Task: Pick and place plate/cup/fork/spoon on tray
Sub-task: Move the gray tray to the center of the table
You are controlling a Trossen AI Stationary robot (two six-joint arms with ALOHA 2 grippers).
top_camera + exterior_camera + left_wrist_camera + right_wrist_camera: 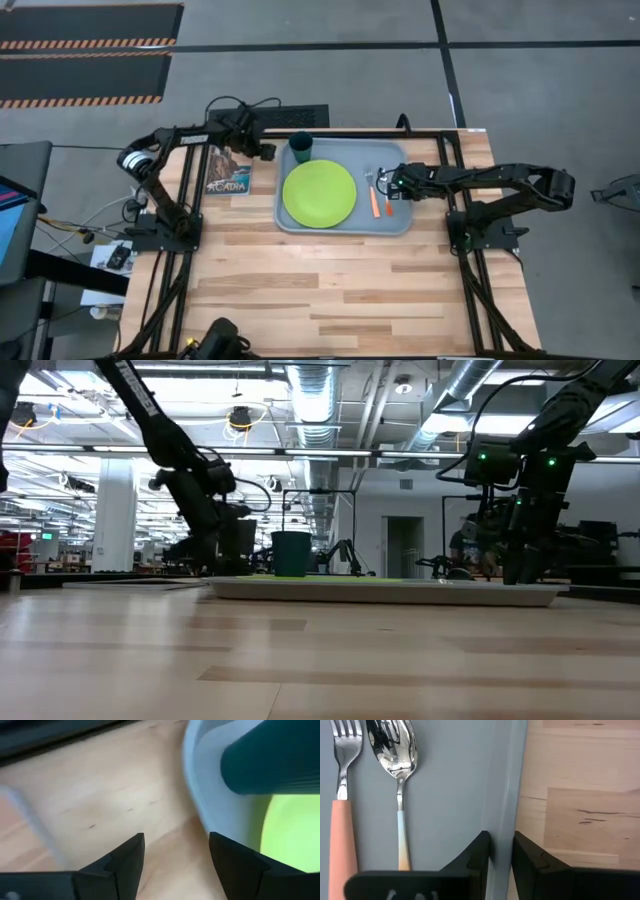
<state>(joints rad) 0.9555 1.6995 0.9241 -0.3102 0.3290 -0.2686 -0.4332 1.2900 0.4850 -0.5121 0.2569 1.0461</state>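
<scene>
Booklet (230, 172) just left of tray (400, 222)

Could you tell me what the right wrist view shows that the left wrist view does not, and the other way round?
Only the right wrist view shows the fork and the spoon, lying side by side on the tray, with the right tool closed on the tray's rim. Only the left wrist view shows the cup, the plate and the open left tool over the table. Both show the tray and bare wooden table.
</scene>
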